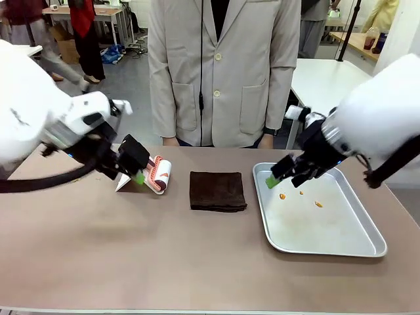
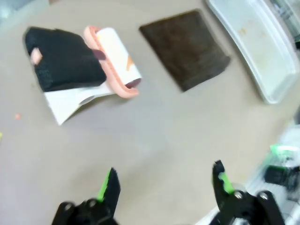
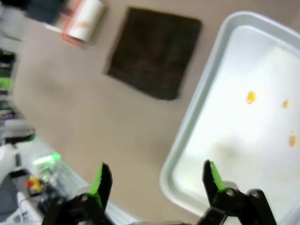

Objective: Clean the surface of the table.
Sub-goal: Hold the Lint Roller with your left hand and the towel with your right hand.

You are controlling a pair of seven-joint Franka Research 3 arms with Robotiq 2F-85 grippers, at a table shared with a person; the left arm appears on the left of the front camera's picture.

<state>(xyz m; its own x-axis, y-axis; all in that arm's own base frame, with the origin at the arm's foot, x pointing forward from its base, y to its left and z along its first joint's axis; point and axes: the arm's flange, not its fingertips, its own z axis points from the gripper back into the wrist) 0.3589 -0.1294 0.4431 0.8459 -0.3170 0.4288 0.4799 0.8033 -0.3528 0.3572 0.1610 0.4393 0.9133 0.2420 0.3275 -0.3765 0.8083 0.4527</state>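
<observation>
**Task item.** The table [image 1: 131,249] ran across the whole front view. On it lay a dark folded cloth [image 1: 217,190] at mid-table, a lint roller [image 1: 159,174] to the robot's left and a metal tray [image 1: 328,252] to its right. Orange specks [image 1: 318,204] lay inside the tray. The left wrist view showed one small orange fleck [image 2: 17,116] on the table top itself.

**Step in hand, as judged.** A cleaning tool was about to be fetched, and none was yet held. The left gripper [image 1: 138,174] hung just beside the roller, so the roller looked the likelier pick. To do it well, the jaws should be squared across the roller's black handle, not the sticky roll. The gripper should come straight down and close only once the handle sits between the pads. The white sheet under the roller should be left where it lies. The cloth would suit wiping better if the dirt is a smear.

**Fingers.** Both pairs stood spread to full width. The left held and touched nothing and had bare table beneath it. The right gripper [image 1: 272,182] hovered over the tray's near-left rim, also empty and clear of the tray.
</observation>
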